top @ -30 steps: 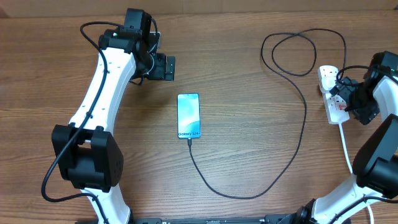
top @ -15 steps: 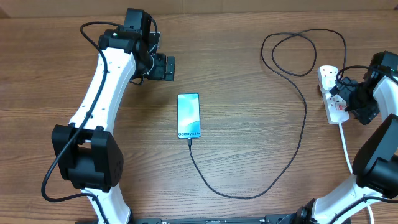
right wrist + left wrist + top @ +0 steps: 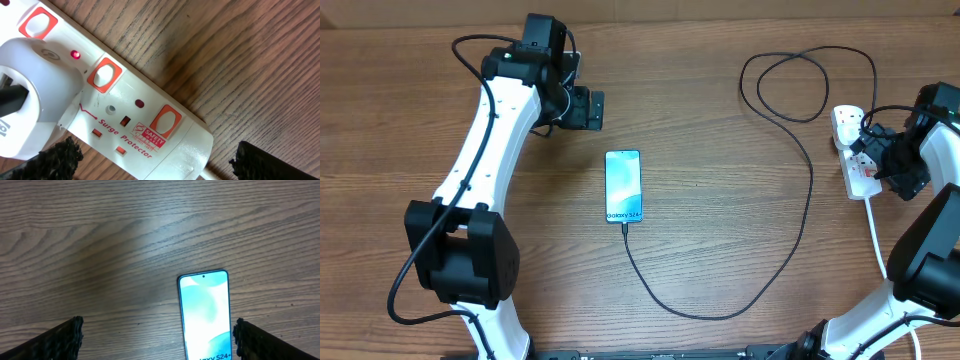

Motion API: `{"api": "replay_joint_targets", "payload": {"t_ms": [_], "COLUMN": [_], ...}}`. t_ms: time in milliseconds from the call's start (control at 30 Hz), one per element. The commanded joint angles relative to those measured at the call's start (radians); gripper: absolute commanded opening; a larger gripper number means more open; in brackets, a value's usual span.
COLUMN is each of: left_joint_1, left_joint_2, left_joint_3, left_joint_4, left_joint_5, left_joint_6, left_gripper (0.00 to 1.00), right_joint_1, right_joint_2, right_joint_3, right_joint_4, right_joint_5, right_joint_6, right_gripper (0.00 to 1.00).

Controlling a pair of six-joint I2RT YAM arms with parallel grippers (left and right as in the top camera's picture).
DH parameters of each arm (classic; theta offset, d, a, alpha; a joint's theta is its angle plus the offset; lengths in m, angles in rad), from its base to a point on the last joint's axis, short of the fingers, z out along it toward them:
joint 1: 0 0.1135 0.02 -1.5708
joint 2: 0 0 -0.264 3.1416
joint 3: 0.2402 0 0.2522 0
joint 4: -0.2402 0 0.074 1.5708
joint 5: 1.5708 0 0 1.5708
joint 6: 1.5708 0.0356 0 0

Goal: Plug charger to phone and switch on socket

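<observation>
Phone lies flat in the middle of the table, screen lit. The charger tip sits in its lower short edge, and the cable loops right to a white plug seated in the socket.

Left hand: fully open, empty, hovering just beyond the phone.

Right hand: fully open, empty, above the socket.

Red lamp beside the plug glows, so the outlet is likely live. If a press is needed, push one fingertip straight down on the switch, clear of the cable.
</observation>
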Motion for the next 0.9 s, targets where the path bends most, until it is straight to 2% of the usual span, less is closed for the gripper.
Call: {"api": "replay_joint_targets", "payload": {"t_ms": [0, 867], "left_joint_1": [-0.009, -0.009], "left_joint_2": [-0.021, -0.184], "left_joint_3": [-0.002, -0.002], "left_joint_4": [0.0, 0.0], "left_joint_5": [-0.007, -0.007], "left_joint_6": [-0.01, -0.01], "left_gripper": [1.0, 1.0], "right_joint_1": [0.0, 0.0], "right_joint_2": [-0.005, -0.005], "right_joint_3": [0.021, 0.021], "right_joint_4": [0.003, 0.003], "right_joint_5": [0.006, 0.006], "right_joint_6": [-0.001, -0.001], "right_gripper": [1.0, 1.0]}}
